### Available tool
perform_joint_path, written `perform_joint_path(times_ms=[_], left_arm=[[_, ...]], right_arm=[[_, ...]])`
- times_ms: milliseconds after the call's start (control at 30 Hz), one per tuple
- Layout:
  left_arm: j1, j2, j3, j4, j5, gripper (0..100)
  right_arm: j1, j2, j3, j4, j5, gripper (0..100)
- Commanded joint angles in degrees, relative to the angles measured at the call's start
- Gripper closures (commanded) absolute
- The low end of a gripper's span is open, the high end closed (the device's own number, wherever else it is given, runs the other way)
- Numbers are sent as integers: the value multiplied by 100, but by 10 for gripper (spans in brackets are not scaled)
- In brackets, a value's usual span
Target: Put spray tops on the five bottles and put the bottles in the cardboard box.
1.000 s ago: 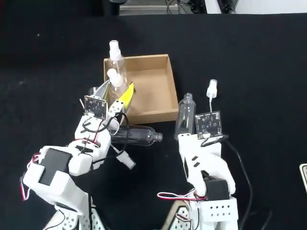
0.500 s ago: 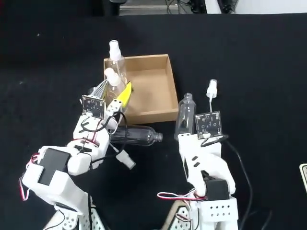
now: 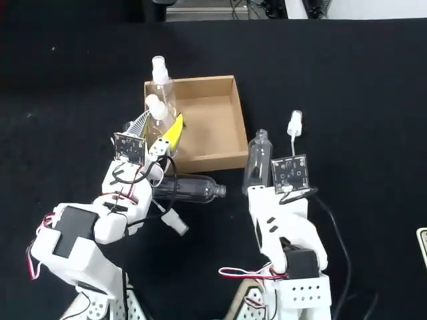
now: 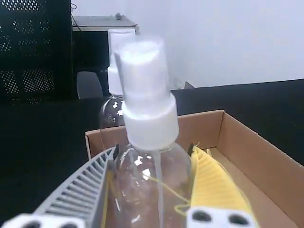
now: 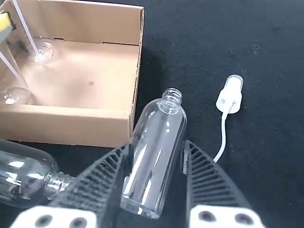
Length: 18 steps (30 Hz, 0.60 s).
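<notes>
My left gripper (image 3: 159, 132) is shut on a clear bottle with a white spray top (image 3: 160, 117), (image 4: 147, 156), held upright at the left inner wall of the cardboard box (image 3: 220, 160). A second capped bottle (image 3: 161, 81), (image 4: 113, 102) stands in the box's far left corner. My right gripper (image 5: 154, 173) is shut on an uncapped clear bottle (image 3: 257, 160), (image 5: 156, 145) standing just right of the box. A loose spray top (image 3: 294, 124), (image 5: 229, 97) lies on the table beyond it. Another uncapped bottle (image 3: 190, 188), (image 5: 26, 178) lies on its side in front of the box.
A loose white spray top (image 3: 175, 222) lies on the black cloth between the two arms. The box floor (image 5: 85, 78) right of the two bottles is bare. A pale object (image 3: 421, 241) pokes in at the right edge.
My left gripper shifted the capped bottle slightly left and farther into the box a second ago; since then nothing has moved. The right arm holds still.
</notes>
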Motion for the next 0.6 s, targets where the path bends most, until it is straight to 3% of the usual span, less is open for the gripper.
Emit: perform_joint_path(times_ms=[0,567], left_arm=[[-75,-18,-92,-97,35,773],[-312,-18,-31,-97,-9,775]], right_arm=[[97,-558,-40,-158,-18,854],[97,-558,-40,-158,-18,854]])
